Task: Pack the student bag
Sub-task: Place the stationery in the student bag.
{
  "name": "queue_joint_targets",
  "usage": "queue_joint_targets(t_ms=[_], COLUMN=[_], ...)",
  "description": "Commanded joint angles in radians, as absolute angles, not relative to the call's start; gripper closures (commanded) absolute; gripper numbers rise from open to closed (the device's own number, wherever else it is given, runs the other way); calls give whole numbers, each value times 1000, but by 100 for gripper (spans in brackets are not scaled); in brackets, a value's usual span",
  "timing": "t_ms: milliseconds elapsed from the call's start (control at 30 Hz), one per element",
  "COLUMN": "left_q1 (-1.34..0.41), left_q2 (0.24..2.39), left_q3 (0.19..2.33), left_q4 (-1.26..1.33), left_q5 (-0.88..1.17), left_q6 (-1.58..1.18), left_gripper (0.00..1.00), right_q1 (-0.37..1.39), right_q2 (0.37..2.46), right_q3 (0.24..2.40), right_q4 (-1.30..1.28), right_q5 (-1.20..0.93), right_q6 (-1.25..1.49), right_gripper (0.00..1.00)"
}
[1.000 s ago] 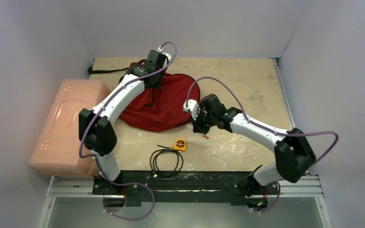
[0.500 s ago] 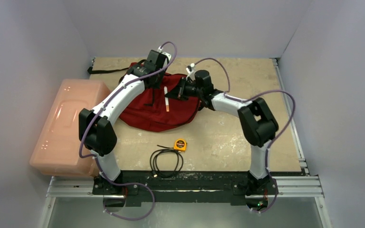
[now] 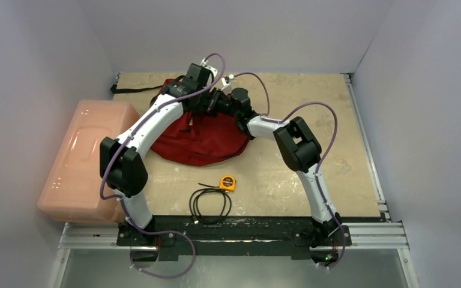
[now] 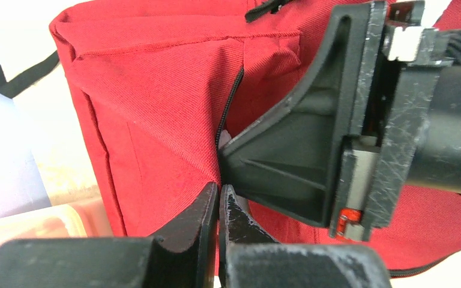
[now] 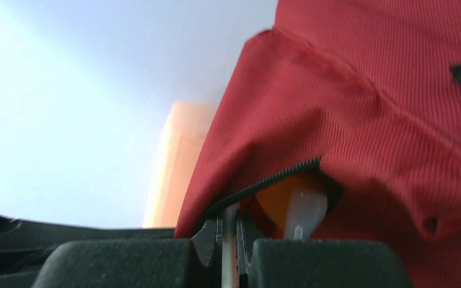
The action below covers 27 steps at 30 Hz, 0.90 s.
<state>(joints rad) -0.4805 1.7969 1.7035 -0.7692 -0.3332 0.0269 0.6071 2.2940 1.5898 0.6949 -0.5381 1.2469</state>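
Observation:
The student bag (image 3: 207, 141), dark red fabric, lies at the back middle of the table. My left gripper (image 3: 199, 99) is shut on the bag's fabric beside the black zipper (image 4: 228, 102); in the left wrist view its jaws (image 4: 219, 198) pinch the edge and hold the flap (image 4: 156, 120) up. My right gripper (image 3: 217, 102) is shut on a thin white pen (image 5: 229, 252), and its fingertips (image 5: 230, 231) are at the zipped opening (image 5: 276, 177) of the bag (image 5: 396, 120). An orange and clear object (image 5: 303, 207) shows inside the opening. The right gripper's body (image 4: 312, 150) sits close to my left jaws.
A pale pink plastic box (image 3: 81, 159) stands at the left edge. A yellow tape measure (image 3: 227, 182) and a coiled black cable (image 3: 210, 204) lie in front of the bag. A black strap (image 3: 135, 90) trails off to the back left.
My right arm swung from the table near the tape measure back to the bag, carrying the white pen, and now has its tip at the opening. The left arm has not moved.

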Motion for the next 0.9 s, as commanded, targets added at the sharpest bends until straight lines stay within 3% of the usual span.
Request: queue_joint_targets(t_ms=[0, 333, 367, 433, 500, 867], left_q1=[-494, -495, -495, -495, -495, -495], left_q2=[1748, 1744, 1744, 1746, 1753, 1776], left_q3=[1707, 1697, 1693, 1695, 1705, 1709], left_q4=[-731, -727, -722, -722, -731, -739], left_q5=[-328, -426, -421, -402, -385, -407], left_q6=[49, 83, 89, 83, 72, 61], left_gripper=[100, 100, 100, 100, 100, 100], right_q1=[632, 698, 697, 696, 695, 682], right_q2=[2381, 2527, 2516, 2464, 2396, 2043], right_q3=[1699, 1770, 1753, 1706, 1649, 1466], right_q4=[921, 1086, 1084, 1018, 931, 277], right_q5=[-389, -151, -158, -167, -194, -221], right_q6=[1247, 1102, 1088, 1036, 982, 615], right_gripper=[100, 100, 94, 70, 57, 31])
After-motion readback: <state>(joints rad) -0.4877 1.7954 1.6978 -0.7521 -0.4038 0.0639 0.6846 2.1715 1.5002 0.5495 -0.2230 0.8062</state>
